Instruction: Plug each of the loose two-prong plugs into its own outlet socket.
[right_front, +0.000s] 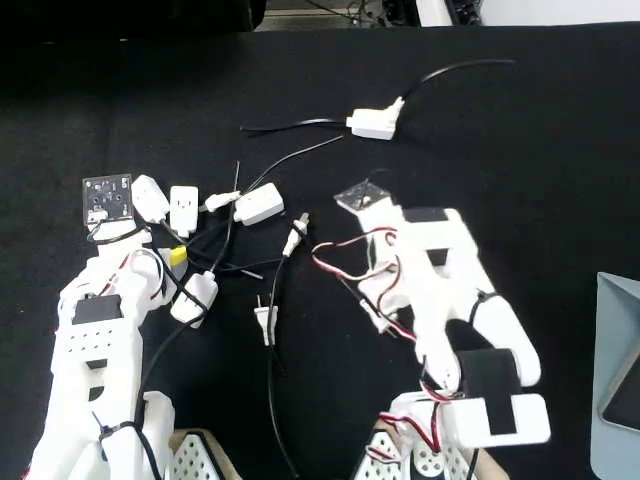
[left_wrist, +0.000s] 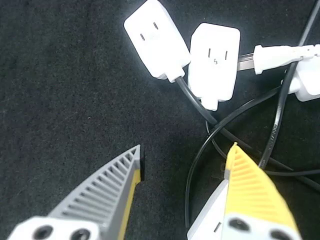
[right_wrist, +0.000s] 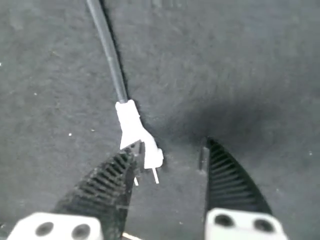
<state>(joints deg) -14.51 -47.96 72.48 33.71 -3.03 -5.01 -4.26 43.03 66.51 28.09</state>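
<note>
Black cloth (right_front: 560, 200) on the table. Your right gripper (right_wrist: 167, 151) is half open and empty, one finger just beside a loose plug (right_wrist: 132, 131), likely lined up to pinch. Left gripper (left_wrist: 186, 148) is open and empty too, sockets (left_wrist: 156, 40) at its 12 o'clock in the high view, probably to steady one.

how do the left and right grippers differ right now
Left gripper has one grey and one yellow finger; right gripper has two black ones. Left hangs over black cables near two white sockets; right hangs at a loose plug, by its pronged end. Both are open.
</note>
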